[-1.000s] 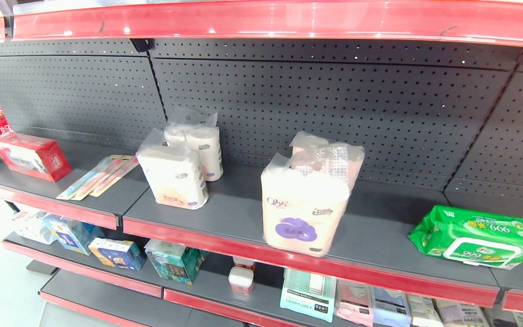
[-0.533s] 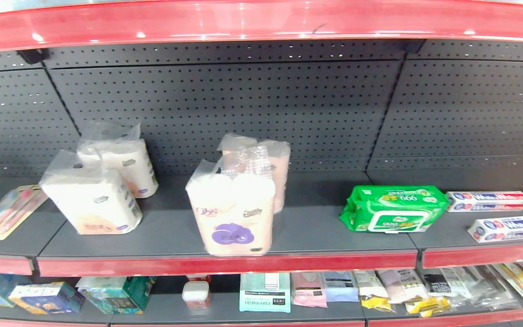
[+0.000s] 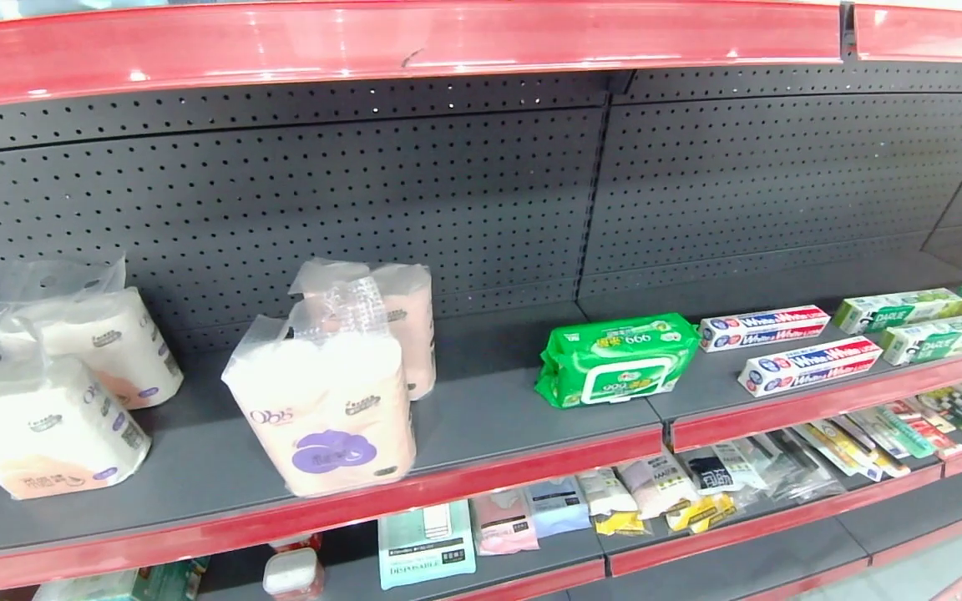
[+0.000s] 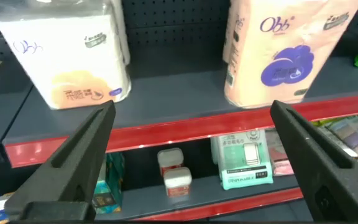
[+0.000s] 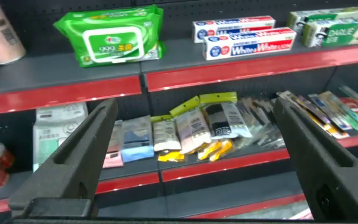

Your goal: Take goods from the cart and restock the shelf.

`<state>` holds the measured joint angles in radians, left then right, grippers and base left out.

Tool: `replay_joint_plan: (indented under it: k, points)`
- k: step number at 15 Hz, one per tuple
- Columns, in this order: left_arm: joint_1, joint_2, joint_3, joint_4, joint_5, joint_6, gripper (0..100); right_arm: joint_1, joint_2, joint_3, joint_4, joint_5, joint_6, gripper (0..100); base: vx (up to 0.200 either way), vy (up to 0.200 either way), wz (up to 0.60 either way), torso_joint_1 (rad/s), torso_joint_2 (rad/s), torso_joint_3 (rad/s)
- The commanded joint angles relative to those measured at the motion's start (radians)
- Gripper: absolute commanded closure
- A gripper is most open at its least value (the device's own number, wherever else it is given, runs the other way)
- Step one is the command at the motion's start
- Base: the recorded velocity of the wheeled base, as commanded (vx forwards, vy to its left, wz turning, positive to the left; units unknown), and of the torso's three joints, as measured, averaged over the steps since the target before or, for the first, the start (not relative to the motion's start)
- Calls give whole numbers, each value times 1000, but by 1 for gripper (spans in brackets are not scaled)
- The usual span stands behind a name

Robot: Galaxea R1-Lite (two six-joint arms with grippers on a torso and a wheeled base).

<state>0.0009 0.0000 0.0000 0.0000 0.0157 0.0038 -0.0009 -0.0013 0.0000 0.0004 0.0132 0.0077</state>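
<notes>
Left claw (image 4: 191,112): fingers spread wide, nothing between them; it faces the red lip of the shelf (image 3: 481,467).
Right claw (image 5: 196,102): equally wide and empty, pointed at the same shelf front farther along.
Reading of the claws: probably held open because no item is in hand yet.
Pink tissue pack (image 3: 326,409): upright at the lip, printed face outward, likely fronted for shoppers.
Rear pink pack (image 3: 410,325): at 1 o'clock of the first, just behind it and touching or nearly so.
White tissue pack (image 3: 38,426): at 9 o'clock of the pink one, upright, with its twin (image 3: 105,342) behind.
Wet-wipes pack (image 3: 610,359): at 3 o'clock of the pink pack, lying flat, well apart from it; the bare board between looks like the slot to refill.
Toothpaste boxes (image 3: 811,365): at 3 o'clock of the wipes, lying lengthwise.
Cut off: the front white pack runs off the picture's edge.
Hidden: lower-tier sachets (image 3: 665,492) are partly tucked under the lip; their kinds cannot be told.
</notes>
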Motion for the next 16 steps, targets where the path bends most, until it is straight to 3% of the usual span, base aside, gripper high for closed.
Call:
replay_joint_plan:
  k: [1, 4, 5, 6, 7, 8, 10, 11, 12, 16]
  points:
    - [1, 0, 0, 0, -14, 2, 0, 1, 1, 0, 0, 1, 0, 0, 0, 0, 0, 0, 0, 0]
    - [1, 0, -11, -2, -2, 1, 0, 1, 1, 0, 0, 1, 0, 0, 0, 0, 0, 0, 0, 0]
    - [-9, 95, -146, 5, -7, -35, 0, 1, 1, 0, 0, 1, 0, 0, 0, 0, 0, 0, 0, 0]
    - [-21, 259, -272, 0, 0, -131, 0, 1, 1, 0, 0, 1, 0, 0, 0, 0, 0, 0, 0, 0]
    - [-21, 502, -492, -29, -3, -277, 0, 1, 1, 0, 0, 1, 0, 0, 0, 0, 0, 0, 0, 0]
    - [-2, 629, -595, -31, 10, -262, 0, 1, 1, 0, 0, 1, 0, 0, 0, 0, 0, 0, 0, 0]
    - [88, 765, -583, 9, 81, -76, 0, 1, 1, 0, 0, 1, 0, 0, 0, 0, 0, 0, 0, 0]
    - [157, 844, -540, 28, 107, -2, 0, 1, 1, 0, 1, 1, 0, 0, 0, 0, 0, 0, 0, 0]
    - [171, 893, -509, 20, 101, 13, 0, 1, 1, 0, 0, 1, 0, 0, 0, 0, 0, 0, 0, 0]
    - [182, 1068, -462, 5, 102, 15, 0, 1, 1, 0, 1, 1, 0, 0, 0, 0, 0, 0, 0, 0]
